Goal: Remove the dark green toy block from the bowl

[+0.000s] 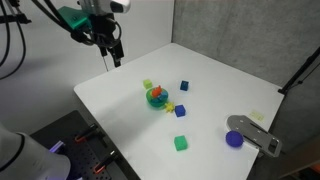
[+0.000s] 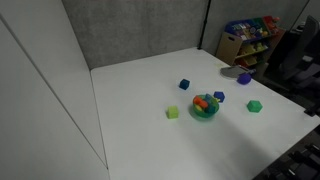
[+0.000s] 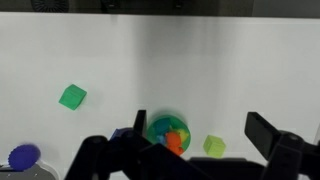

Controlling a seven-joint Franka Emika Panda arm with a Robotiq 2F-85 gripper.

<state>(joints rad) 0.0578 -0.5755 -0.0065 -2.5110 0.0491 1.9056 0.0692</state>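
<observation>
The teal-green bowl (image 1: 156,97) stands mid-table and shows in the other exterior view (image 2: 204,106) and the wrist view (image 3: 166,132). It holds an orange piece and other small coloured bits; I cannot make out a dark green block inside. A solid green cube (image 1: 181,143) lies on the table outside the bowl, well apart from it, and also shows in an exterior view (image 2: 255,105) and the wrist view (image 3: 72,96). My gripper (image 1: 113,55) hangs open and empty high above the table. In the wrist view its jaws (image 3: 200,130) frame the bowl.
A yellow-green cube (image 1: 148,85) sits close by the bowl. Two blue cubes (image 1: 184,86) (image 1: 180,112) and a small yellow piece (image 1: 169,106) lie around it. A purple-blue disc (image 1: 234,139) and a grey tool (image 1: 255,132) lie near the table edge. A toy shelf (image 2: 250,38) stands behind the table.
</observation>
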